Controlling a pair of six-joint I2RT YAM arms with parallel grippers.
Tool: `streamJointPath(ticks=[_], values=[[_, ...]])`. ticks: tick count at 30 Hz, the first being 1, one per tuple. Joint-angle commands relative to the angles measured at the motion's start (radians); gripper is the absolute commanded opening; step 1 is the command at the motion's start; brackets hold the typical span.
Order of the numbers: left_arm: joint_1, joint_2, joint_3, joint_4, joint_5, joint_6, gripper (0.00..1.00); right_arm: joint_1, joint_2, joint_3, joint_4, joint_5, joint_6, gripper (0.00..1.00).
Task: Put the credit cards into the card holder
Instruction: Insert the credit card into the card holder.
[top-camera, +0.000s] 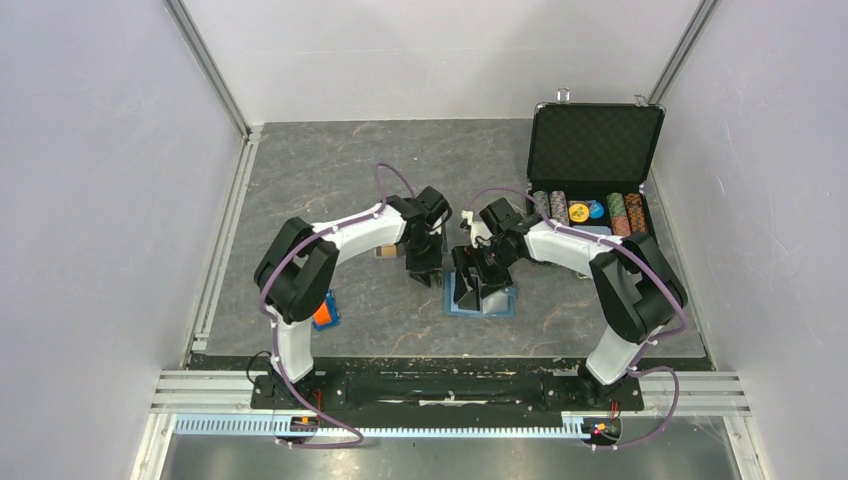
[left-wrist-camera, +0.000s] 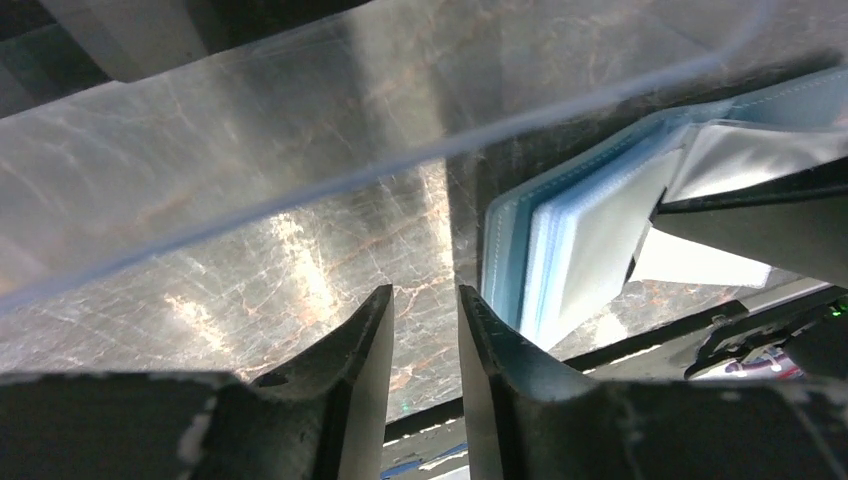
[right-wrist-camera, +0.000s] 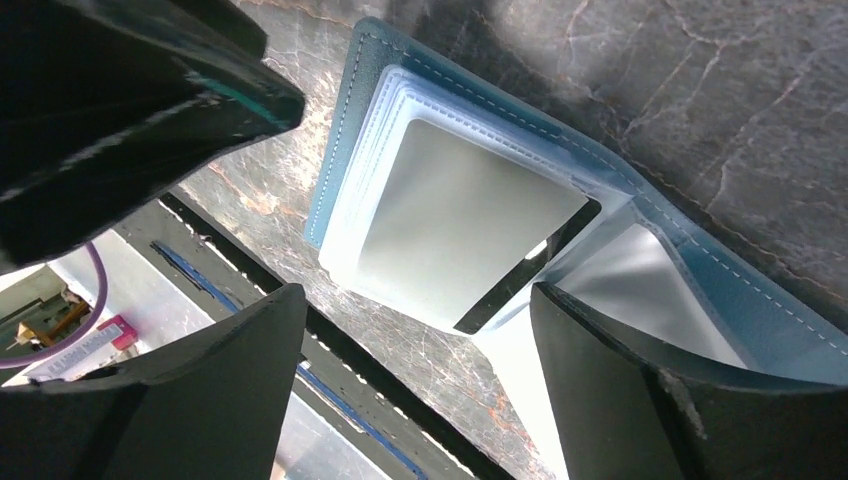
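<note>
The teal-blue card holder (right-wrist-camera: 700, 270) lies open on the table in front of both arms, also seen in the top view (top-camera: 503, 303) and the left wrist view (left-wrist-camera: 560, 250). A silver-grey credit card (right-wrist-camera: 470, 215) sits in a clear pocket of its left leaf, under glare, with its black edge showing at the pocket mouth. My right gripper (right-wrist-camera: 415, 300) hangs open and wide just over the holder, and one of its fingers (right-wrist-camera: 620, 390) is on the right leaf. My left gripper (left-wrist-camera: 425, 290) stands beside the holder's left edge, slightly open with nothing between its fingers.
A clear plastic tray (left-wrist-camera: 300, 190) stands close to the left gripper. An orange-and-blue block (top-camera: 325, 310) lies by the left arm's base. An open black chip case (top-camera: 595, 150) is at the back right. A small tan object (top-camera: 385, 252) shows behind the left wrist.
</note>
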Motion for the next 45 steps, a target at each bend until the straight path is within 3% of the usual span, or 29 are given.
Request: streamJointPath(ticks=[1,4,11,18,38,45], values=[[-0.002,-0.088,0.048,-0.024,-0.032,0.026,0.38,-0.002,-0.032,0.013,-0.047,0.053,-0.04,0.86],[0.0,-0.102,0.048,-0.003,0.009,0.012,0.39,-0.003,-0.038,0.022,-0.046,0.049,-0.036,0.8],[0.0,-0.109,0.002,0.122,0.153,-0.048,0.4,-0.006,-0.031,0.027,-0.039,0.043,-0.035,0.49],[-0.002,-0.076,-0.044,0.196,0.217,-0.091,0.4,-0.014,-0.042,0.011,-0.025,0.037,-0.034,0.38],[-0.019,0.007,-0.076,0.267,0.226,-0.104,0.37,-0.023,-0.016,-0.053,0.015,0.037,-0.034,0.28],[-0.026,-0.035,-0.044,0.158,0.111,-0.066,0.4,-0.023,-0.012,-0.056,0.017,0.035,-0.033,0.23]])
